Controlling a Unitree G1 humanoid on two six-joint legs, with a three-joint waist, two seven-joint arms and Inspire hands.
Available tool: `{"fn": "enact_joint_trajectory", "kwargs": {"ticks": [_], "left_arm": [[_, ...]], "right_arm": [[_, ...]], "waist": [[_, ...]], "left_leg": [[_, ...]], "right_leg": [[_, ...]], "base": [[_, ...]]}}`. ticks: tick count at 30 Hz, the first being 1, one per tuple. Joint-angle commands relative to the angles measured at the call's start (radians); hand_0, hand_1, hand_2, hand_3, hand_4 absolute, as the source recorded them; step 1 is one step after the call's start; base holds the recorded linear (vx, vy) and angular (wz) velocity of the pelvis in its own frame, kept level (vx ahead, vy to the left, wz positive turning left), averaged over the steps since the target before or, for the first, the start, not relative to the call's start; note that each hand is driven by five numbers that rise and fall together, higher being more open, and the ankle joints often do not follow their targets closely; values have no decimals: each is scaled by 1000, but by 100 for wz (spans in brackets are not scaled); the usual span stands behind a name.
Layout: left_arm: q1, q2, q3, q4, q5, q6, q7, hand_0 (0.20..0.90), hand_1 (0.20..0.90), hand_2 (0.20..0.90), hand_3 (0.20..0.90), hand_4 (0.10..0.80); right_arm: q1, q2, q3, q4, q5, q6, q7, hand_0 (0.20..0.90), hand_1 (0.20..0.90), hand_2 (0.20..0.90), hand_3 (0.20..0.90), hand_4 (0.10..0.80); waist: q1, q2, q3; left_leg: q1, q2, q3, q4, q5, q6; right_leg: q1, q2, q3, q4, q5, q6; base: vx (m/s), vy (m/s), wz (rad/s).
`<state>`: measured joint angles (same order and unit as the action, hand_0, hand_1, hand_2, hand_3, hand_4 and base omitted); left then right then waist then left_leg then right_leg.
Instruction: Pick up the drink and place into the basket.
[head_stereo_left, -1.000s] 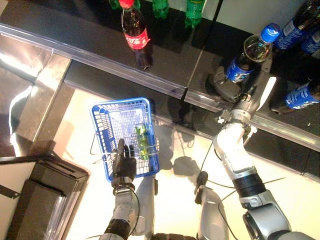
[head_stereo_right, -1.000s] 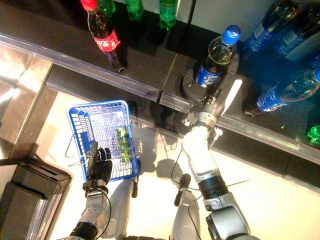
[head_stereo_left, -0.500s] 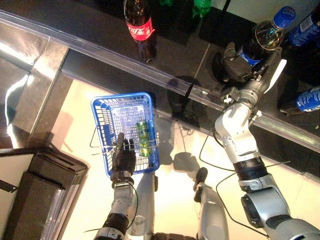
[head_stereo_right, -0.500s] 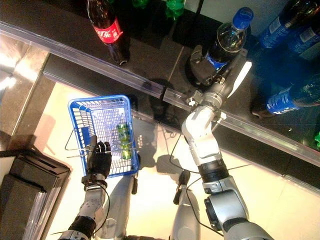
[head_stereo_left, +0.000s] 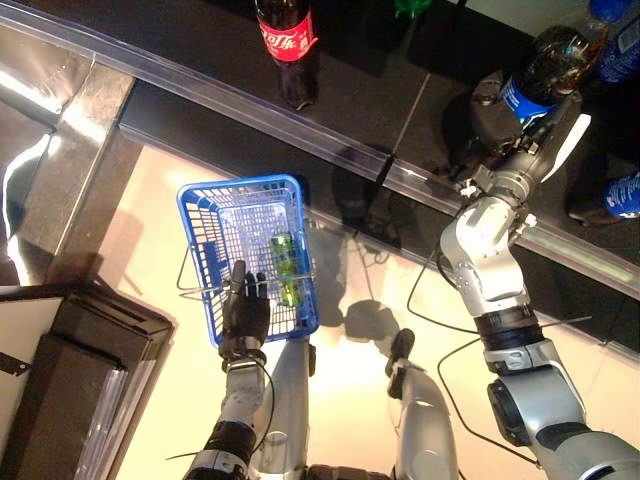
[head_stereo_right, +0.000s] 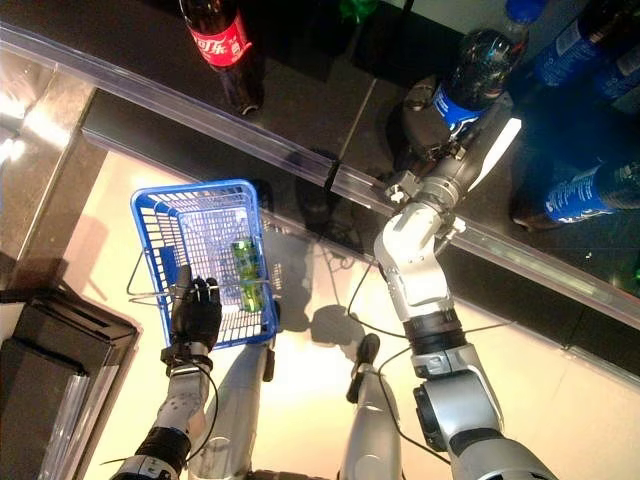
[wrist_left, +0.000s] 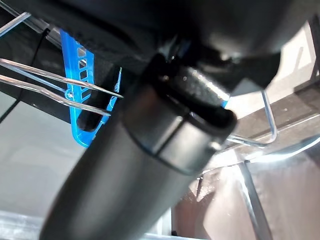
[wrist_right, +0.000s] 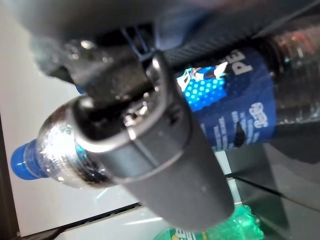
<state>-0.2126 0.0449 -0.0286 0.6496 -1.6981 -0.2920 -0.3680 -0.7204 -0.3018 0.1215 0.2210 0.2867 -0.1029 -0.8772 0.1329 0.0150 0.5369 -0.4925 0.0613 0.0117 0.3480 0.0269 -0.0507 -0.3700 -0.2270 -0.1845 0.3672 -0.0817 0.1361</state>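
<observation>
The blue-labelled cola bottle (head_stereo_right: 470, 85) stood roughly upright at the front of the dark upper shelf (head_stereo_right: 300, 90), cap tilted a little away from the robot, its long axis running up and away from the shelf edge. The right hand (head_stereo_right: 432, 125) was wrapped round its lower body from the near side, fingers and thumb curled about the label, as the right wrist view showed with the bottle (wrist_right: 235, 107) lying across the palm. That arm reached up and forward over the clear shelf rail (head_stereo_right: 330, 180), nearly straight.

The blue basket (head_stereo_left: 205, 215) hung well apart, lower and to the robot's left, so the bottle would have to travel down and leftward. The left hand (head_stereo_left: 243, 315) was clenched on its wire handle (wrist_left: 60, 85). A small green bottle (head_stereo_left: 286, 268) already lay inside. A red-labelled cola bottle (head_stereo_left: 287, 45) stood farther left on the shelf.
</observation>
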Motion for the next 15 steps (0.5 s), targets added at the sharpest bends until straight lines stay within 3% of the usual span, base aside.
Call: {"fn": "enact_joint_trajectory", "kwargs": {"ticks": [1, 7, 8, 15], "left_arm": [[127, 29, 48, -113, 8, -60, -77, 300, 300, 300, 200, 100], [145, 25, 75, -124, 23, -67, -59, 300, 300, 300, 200, 100], [196, 32, 113, -136, 70, -75, -32, 300, 300, 300, 200, 100], [296, 55, 201, -167, 183, -67, 12, 300, 300, 300, 200, 100]], "right_arm": [[-40, -47, -76, -213, -82, -83, 23, 300, 300, 300, 200, 100], [-4, -42, -73, -261, -113, -71, 53, 300, 300, 300, 200, 100], [65, -41, -66, -333, -131, -47, 121, 300, 300, 300, 200, 100], [182, -56, -27, -485, -96, 36, 278, 300, 300, 300, 200, 100]], "waist": [[7, -4, -17], [11, 4, -21], [17, 5, -75], [28, 17, -200]], "left_leg": [[26, -16, -45, 108, -34, 27], [71, -15, -51, 115, -18, 15], [121, -7, -65, 105, 7, -2], [280, 1, -75, 10, 37, -28]], "right_leg": [[74, -6, 7, -57, 105, -76], [135, -13, -6, -47, 84, -84], [214, -17, -29, -53, 62, -89], [363, -25, -67, -88, 32, -89]], "base": [[32, -2, 2], [74, 1, 4], [339, -8, 24], [273, 50, 18]]}}
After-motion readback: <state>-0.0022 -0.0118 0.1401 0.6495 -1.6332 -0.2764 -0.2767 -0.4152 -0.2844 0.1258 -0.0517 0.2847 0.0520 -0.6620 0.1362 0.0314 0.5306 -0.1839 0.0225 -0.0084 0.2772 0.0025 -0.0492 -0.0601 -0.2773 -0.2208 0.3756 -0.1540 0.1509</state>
